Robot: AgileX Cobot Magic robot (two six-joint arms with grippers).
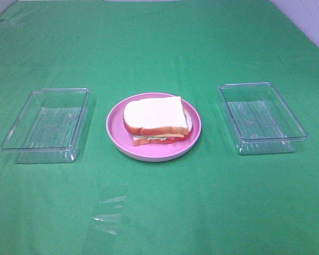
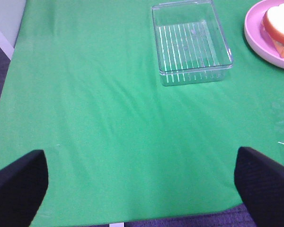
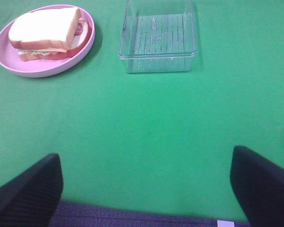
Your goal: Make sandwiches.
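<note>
A: Since both wrist views start at the fingers, we log those first. Left gripper (image 2: 142, 182): two black fingertips (image 2: 19, 182) at the frame corners, spread wide, only green cloth (image 2: 109, 118) between them. We call it fully apart, holding nothing.

B: Agreed. Right gripper (image 3: 144, 182) looks the same: dark fingers (image 3: 28, 191) far apart, nothing between, hanging over the near edge of the cloth. Neither gripper shows in the high view.

A: Next out, near the front of the table in the high view, we see a faint shiny patch (image 1: 109, 210) on the cloth. Clear film maybe; we cannot tell.

B: Fine. Mid-table, the sandwich (image 1: 155, 119) sits on the pink plate (image 1: 149, 151), dead centre between the trays. We see a white top slice with orange-brown crust, a bottom slice slightly offset, and green, yellow and red filling at the front edge.

A: One stack only, as far as we see. Left tray (image 1: 45, 125) is clear plastic with a ribbed floor, well apart from the plate, nothing in it.

B: Right tray (image 1: 261, 117), same type, also nothing in it, angled a bit, well apart from the plate on the other side.

A: Beyond that, just cloth, with a pale wall (image 1: 308, 18) at the far right corner.
</note>
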